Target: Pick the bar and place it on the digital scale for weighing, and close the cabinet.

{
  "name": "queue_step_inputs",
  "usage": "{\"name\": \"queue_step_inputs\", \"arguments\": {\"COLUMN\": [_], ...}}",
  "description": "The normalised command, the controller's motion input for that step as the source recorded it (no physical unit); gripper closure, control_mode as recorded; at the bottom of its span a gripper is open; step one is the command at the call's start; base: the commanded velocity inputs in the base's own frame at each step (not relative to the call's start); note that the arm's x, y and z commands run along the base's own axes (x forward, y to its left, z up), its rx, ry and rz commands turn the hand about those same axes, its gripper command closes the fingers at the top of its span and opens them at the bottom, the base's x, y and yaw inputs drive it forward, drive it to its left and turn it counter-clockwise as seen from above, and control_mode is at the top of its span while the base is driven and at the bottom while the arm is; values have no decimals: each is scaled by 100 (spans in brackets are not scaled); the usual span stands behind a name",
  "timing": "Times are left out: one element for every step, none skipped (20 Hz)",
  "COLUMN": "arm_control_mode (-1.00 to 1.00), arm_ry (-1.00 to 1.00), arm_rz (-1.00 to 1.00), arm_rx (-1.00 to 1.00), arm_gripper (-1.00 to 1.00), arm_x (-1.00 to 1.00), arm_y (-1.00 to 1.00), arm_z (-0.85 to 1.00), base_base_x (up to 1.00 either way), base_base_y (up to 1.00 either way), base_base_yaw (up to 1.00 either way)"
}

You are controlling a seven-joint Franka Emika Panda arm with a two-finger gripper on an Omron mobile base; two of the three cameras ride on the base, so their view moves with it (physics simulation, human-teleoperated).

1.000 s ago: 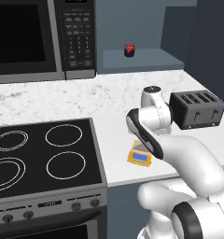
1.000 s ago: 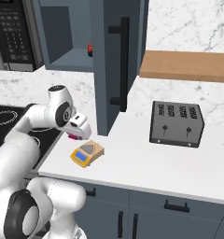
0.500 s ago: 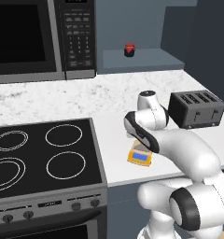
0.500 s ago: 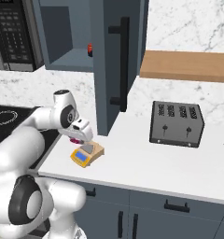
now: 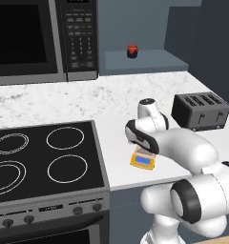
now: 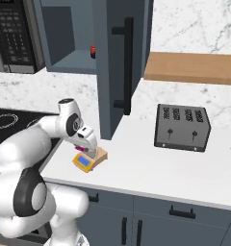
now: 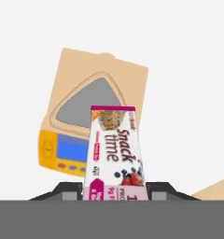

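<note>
Fingers (image 7: 81, 189) clenched on the bar (image 7: 115, 154), held just above the digital scale (image 7: 88, 116) on the white tabletop (image 6: 151, 168). Cabinet (image 6: 120, 67) door stands open beside the toaster (image 6: 181, 127); stove (image 5: 45, 152) left of the scale.

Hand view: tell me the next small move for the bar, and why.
Probably lower a little further, then let go. In the hand view the bar is gripped in the end effector and hangs over the digital scale, its far end over the grey plate. The right base view puts the end effector just above the scale. The cabinet door stands open, for afterwards.
</note>
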Motion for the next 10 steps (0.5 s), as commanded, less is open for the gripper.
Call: {"name": "queue_step_inputs", "arguments": {"arm_control_mode": [-100, -100, -100, -100, -100, -100, -100, -100, -100, -100], "arm_ry": [0, 0, 0, 0, 0, 0, 0, 0, 0, 0], "arm_rz": [-2, -2, -2, -1, -1, -1, -1, -1, -1, -1], "arm_rx": [0, 0, 0, 0, 0, 0, 0, 0, 0, 0], "arm_gripper": [100, 100, 100, 100, 100, 100, 100, 100, 100, 100], "arm_x": [22, 24, 26, 28, 31, 34, 35, 36, 35, 35], "arm_y": [-6, -7, -9, -11, -12, -12, -12, -9, -5, -1], "arm_z": [-19, -19, -20, -20, -20, -21, -21, -23, -25, -27], "base_base_x": [0, 0, 0, 0, 0, 0, 0, 0, 0, 0], "base_base_y": [0, 0, 0, 0, 0, 0, 0, 0, 0, 0], "base_base_yaw": [0, 0, 0, 0, 0, 0, 0, 0, 0, 0]}}
